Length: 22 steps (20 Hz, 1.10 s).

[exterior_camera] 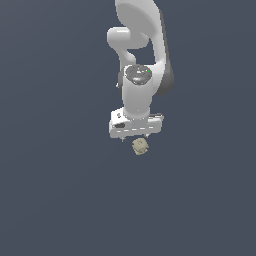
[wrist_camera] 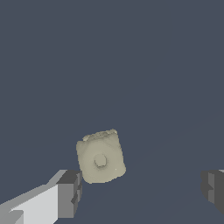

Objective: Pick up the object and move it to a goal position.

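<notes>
Arm (exterior_camera: pixel 142 45) cut off at exterior view's upper edge, end effector (wrist_camera: pixel 140 192) fingertips cropped in wrist view

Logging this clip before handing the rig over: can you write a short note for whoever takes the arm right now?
Gripper: jaws wide open, holding nothing.
Object: small beige lumpy chunk on the grey surface, lying near one finger and well away from the other; whether it touches that finger cannot be told. In the exterior view it sits just below the gripper.
Done: the arm is over the object.
Left: centre the jaws on it, close, lift, carry to the goal. No goal marker shows in either view.
</notes>
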### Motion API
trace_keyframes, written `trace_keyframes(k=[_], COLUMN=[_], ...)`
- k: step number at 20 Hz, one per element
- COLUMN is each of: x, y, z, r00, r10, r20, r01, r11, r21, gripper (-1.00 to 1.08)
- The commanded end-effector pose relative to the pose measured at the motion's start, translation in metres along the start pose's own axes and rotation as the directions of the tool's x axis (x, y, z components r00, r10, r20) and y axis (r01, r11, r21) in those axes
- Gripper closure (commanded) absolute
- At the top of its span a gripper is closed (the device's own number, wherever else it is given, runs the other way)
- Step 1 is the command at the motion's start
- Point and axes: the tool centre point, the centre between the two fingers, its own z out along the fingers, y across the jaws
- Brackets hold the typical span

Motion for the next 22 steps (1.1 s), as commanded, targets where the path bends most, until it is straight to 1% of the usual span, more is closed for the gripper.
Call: trace_keyframes(k=[1, 6, 10, 17, 22], x=[-0.004, -0.014, -0.019, -0.021, -0.022], y=[-0.009, -0.026, -0.034, -0.036, -0.036], z=[0.015, 0.043, 0.056, 0.06, 0.076], r00=[0.998, 0.986, 0.976, 0.973, 0.973], r10=[-0.055, -0.167, -0.218, -0.229, -0.231], r20=[0.002, 0.004, 0.005, 0.007, 0.006], r01=[0.055, 0.167, 0.218, 0.229, 0.231], r11=[0.998, 0.986, 0.976, 0.973, 0.973], r21=[-0.002, -0.005, -0.006, -0.005, -0.005], gripper=[-0.92, -0.92, -0.92, -0.92, -0.92])
